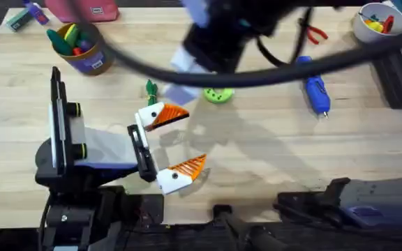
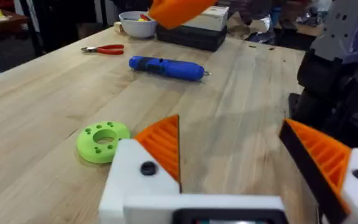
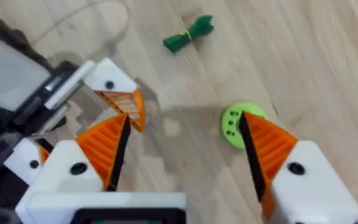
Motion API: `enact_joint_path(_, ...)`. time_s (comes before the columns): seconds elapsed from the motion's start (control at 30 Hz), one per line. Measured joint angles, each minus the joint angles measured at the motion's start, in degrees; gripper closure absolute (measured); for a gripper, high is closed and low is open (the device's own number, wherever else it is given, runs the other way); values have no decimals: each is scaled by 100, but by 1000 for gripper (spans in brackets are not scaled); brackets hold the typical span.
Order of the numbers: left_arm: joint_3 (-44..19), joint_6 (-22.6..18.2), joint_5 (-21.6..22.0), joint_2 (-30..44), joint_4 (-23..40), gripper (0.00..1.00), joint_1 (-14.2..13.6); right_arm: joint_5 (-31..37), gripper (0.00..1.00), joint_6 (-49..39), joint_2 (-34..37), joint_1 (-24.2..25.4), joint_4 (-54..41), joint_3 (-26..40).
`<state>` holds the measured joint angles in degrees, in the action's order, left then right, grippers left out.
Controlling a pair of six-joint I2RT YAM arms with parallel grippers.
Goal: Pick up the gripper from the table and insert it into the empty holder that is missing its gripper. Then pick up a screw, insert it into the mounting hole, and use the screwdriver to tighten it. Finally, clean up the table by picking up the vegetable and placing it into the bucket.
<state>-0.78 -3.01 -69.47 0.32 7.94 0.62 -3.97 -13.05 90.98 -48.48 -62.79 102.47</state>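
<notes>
Right gripper (image 3: 185,155) — fingers spread wide, empty — hovers near the vegetable (image 3: 188,34).

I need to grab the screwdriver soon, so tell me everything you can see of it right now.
The screwdriver is a bright blue, pen-shaped tool with a thick, plastic-looking cylinder body and a thin metal tip. It lies flat on the wooden table, tip pointing toward the arms' bases. Nothing touches it; red-handled pliers lie nearby on its far side.
</notes>
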Motion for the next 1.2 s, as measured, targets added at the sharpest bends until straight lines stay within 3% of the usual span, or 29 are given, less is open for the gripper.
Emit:
enact_joint_path(0.3, 0, 0, 0, 0, 0, 15, 0, 427, 8, 1453, -1929, 1386, 418, -2150)
enact_joint_path(0.63, 0, 0, -2, 0, 0, 16, 0, 1239, 7, 2703, -3762, 3607, 976, -4105)
enact_joint_path(0.9, 0, 0, -1, 0, 0, 14, 0, 1343, 7, 2852, -3717, 5082, 1205, -4658)
enact_joint_path(1.2, 0, 0, -2, 0, 0, 15, 0, 1344, 8, 2875, -3523, 5238, 1288, -4661)
